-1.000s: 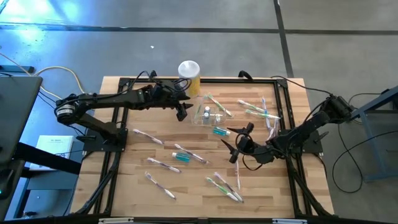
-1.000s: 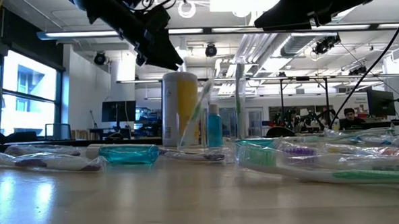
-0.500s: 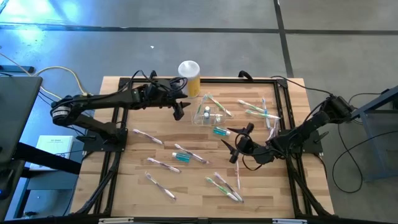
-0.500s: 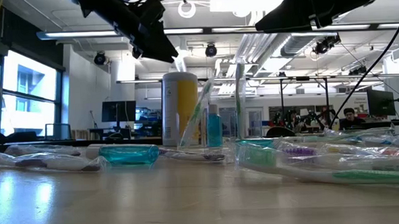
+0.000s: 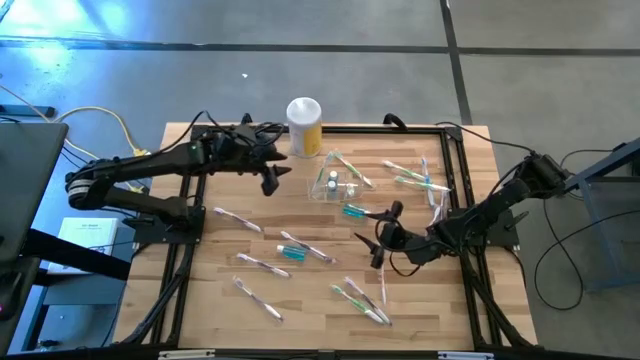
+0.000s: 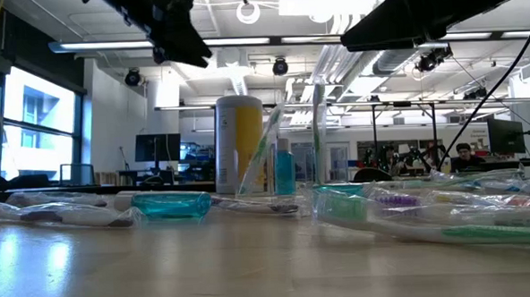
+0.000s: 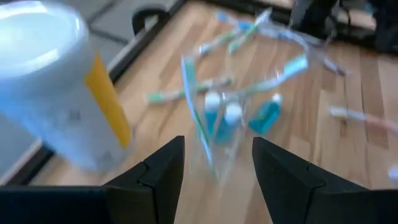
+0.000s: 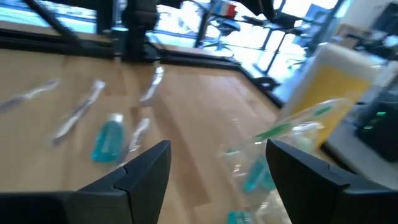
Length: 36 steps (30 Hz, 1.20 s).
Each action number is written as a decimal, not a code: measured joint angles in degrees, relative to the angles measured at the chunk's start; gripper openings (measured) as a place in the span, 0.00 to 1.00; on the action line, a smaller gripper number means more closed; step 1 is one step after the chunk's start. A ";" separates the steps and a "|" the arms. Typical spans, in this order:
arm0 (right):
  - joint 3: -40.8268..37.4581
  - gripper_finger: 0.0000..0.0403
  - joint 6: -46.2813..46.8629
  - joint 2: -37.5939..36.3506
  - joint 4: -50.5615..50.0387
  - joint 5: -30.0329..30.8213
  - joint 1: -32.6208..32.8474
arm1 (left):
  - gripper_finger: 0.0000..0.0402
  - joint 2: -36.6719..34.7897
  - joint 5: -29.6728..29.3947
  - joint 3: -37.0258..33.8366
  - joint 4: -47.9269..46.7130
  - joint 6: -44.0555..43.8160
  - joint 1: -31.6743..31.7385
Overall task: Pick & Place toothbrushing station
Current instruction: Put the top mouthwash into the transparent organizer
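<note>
yellow canister (white lid) | wrapped toothbrushes scattered | table

The toothbrushing station, a small, clear, boxy plastic holder, stands upright on the table just beside the yellow canister, apart from it, with a green-handled toothbrush leaning out of it and small blue white-capped bottles inside.

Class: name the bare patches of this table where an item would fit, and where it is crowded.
Bare wood: the near-left corner, and the near-right edge beyond the bottom toothbrushes. Crowded: around the toothbrushing station and yellow canister.
</note>
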 joint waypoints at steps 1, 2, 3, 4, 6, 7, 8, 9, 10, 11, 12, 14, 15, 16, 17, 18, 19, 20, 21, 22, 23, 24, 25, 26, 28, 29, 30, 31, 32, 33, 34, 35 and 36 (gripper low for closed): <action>0.00 0.63 0.52 0.00 -0.22 -1.24 -0.01 | 0.46 -0.36 0.02 0.00 -1.57 -0.40 0.00; 0.00 0.63 1.24 0.00 -0.58 -2.62 -0.01 | 0.46 -0.65 0.02 0.01 -2.83 -1.02 -0.02; 0.02 0.63 1.97 0.00 -1.23 -4.12 0.01 | 0.46 -0.91 0.02 0.02 -4.18 -1.73 -0.02; 0.01 0.63 2.82 0.00 -1.98 -5.66 -0.01 | 0.46 -1.25 0.02 0.02 -5.86 -2.27 -0.08; 0.01 0.63 4.47 0.00 -4.10 -9.39 -0.01 | 0.46 -1.69 -0.36 0.02 -8.53 -3.45 -1.10; 0.02 0.63 5.06 0.00 -5.53 -11.37 -0.01 | 0.46 -1.76 -1.16 0.02 -9.43 -3.90 -2.14; 0.02 0.63 5.50 0.00 -7.34 -13.20 -0.01 | 0.46 -1.76 -2.17 -0.15 -9.98 -4.64 -3.38; 0.00 0.63 6.06 0.00 -8.94 -14.86 -0.01 | 0.46 -1.75 -3.22 -0.70 -9.84 -5.23 -4.82; 0.02 0.63 6.96 0.00 -10.38 -16.06 -0.01 | 0.46 -1.74 -3.95 -1.31 -9.78 -6.02 -6.43; 0.00 0.63 7.97 0.00 -11.54 -16.98 -0.01 | 0.46 -1.73 -5.01 -2.06 -9.62 -6.58 -8.15; 0.02 0.63 8.92 0.00 -12.52 -17.42 -0.01 | 0.46 -1.71 -6.07 -2.77 -9.23 -7.26 -9.80; 0.00 0.63 10.41 0.00 -13.73 -18.12 -0.01 | 0.46 -1.71 -9.38 -3.99 -8.94 -8.81 -13.12; 0.00 0.63 10.95 0.00 -13.94 -18.55 -0.01 | 0.46 -1.71 -11.12 -4.57 -8.99 -9.78 -14.79; 0.02 0.63 11.38 0.00 -14.11 -18.76 -0.01 | 0.46 -1.69 -12.79 -5.08 -9.06 -10.80 -16.48; 0.02 0.63 11.48 0.00 -14.35 -19.17 -0.01 | 0.46 -1.69 -14.23 -5.44 -9.13 -11.56 -18.12; 0.02 0.63 11.50 0.00 -14.58 -19.89 -0.01 | 0.46 -1.69 -15.57 -5.69 -9.15 -12.32 -19.70; 0.00 0.63 11.50 0.00 -14.69 -20.41 -0.01 | 0.46 -1.69 -16.79 -5.85 -9.09 -12.89 -21.24; 0.00 0.63 11.51 0.00 -14.73 -20.99 -0.02 | 0.46 -1.69 -17.57 -5.92 -9.10 -13.56 -22.68; 0.00 0.63 11.59 0.00 -14.75 -21.55 -0.04 | 0.46 -1.69 -18.42 -5.92 -9.18 -14.04 -24.11; 0.01 0.63 11.77 0.00 -14.78 -21.82 -0.03 | 0.46 -1.69 -18.94 -5.92 -9.18 -14.34 -25.39; 0.02 0.63 12.04 0.00 -14.81 -22.26 -0.01 | 0.46 -1.76 -19.76 -5.92 -9.26 -14.42 -26.53; 0.00 0.63 12.80 0.00 -14.78 -23.14 -0.03 | 0.46 -2.05 -20.32 -5.92 -9.64 -14.43 -27.51; 0.00 0.63 13.55 0.00 -14.76 -23.85 -0.03 | 0.46 -2.44 -21.24 -5.92 -10.36 -14.44 -28.43; 0.02 0.63 14.30 0.00 -14.78 -24.85 -0.03 | 0.46 -2.78 -22.20 -5.92 -10.92 -14.69 -29.16; 0.02 0.63 14.69 0.00 -14.89 -26.30 -0.03 | 0.46 -3.44 -24.96 -5.92 -13.03 -15.76 -30.30; 0.01 0.63 14.71 0.00 -14.90 -26.66 -0.03 | 0.46 -3.66 -26.31 -5.94 -14.18 -16.68 -30.81; 0.02 0.63 14.73 0.00 -14.91 -26.97 -0.01 | 0.46 -3.89 -27.68 -6.07 -14.93 -17.63 -31.27; 0.01 0.63 14.75 0.00 -15.00 -27.13 -0.02 | 0.46 -4.00 -28.62 -6.50 -14.90 -18.41 -31.75; 0.01 0.63 14.73 0.00 -15.05 -27.12 -0.03 | 0.46 -4.02 -28.85 -7.13 -14.71 -18.71 -32.08; 0.00 0.63 14.73 0.00 -15.02 -27.12 -0.04 | 0.46 -3.98 -28.83 -7.92 -14.74 -18.82 -32.33; 0.00 0.63 14.69 0.00 -15.04 -27.12 -0.12 | 0.46 -3.92 -28.73 -8.79 -14.61 -19.04 -32.35; 0.00 0.63 14.46 0.00 -15.07 -27.18 -0.34 | 0.46 -3.90 -28.61 -9.65 -14.10 -19.51 -32.37; 0.00 0.63 14.45 0.00 -15.07 -27.32 -0.62 | 0.46 -3.92 -28.67 -10.67 -13.28 -19.86 -32.28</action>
